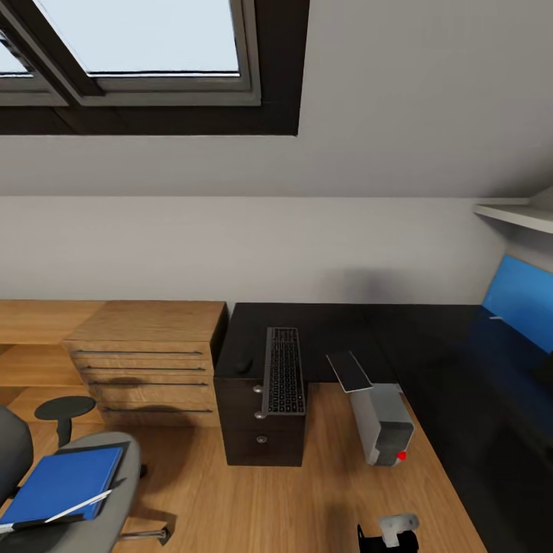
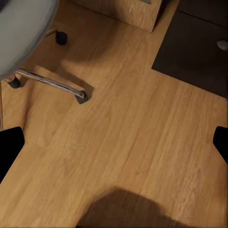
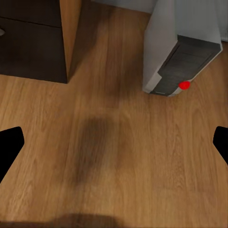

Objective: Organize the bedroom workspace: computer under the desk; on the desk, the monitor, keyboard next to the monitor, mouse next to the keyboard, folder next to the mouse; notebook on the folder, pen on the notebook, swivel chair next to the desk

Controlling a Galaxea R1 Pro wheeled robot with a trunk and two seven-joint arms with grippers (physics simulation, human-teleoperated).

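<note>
The swivel chair point(image 1: 92, 491) stands at the lower left, and the blue folder point(image 1: 63, 482) lies flat on its seat. The black desk point(image 1: 430, 338) runs along the wall and down the right. The keyboard point(image 1: 283, 371) lies on it, its near end past the front edge. A small dark lump point(image 1: 244, 365) left of the keyboard may be the mouse. The computer point(image 1: 382, 422) stands on the floor at the desk's inner corner, red dot forward. My right gripper point(image 3: 114, 147) hangs open over the floor near the computer point(image 3: 183, 52). My left gripper point(image 2: 114, 147) is open above bare planks beside the chair's chrome base point(image 2: 52, 83).
A dark drawer pedestal point(image 1: 261, 422) sits under the desk's left end, with an oak drawer unit point(image 1: 146, 361) to its left. A thin dark slab point(image 1: 349, 371) lies at the desk edge above the computer. A blue panel point(image 1: 522, 299) stands at the right. Wood floor lies between chair and computer.
</note>
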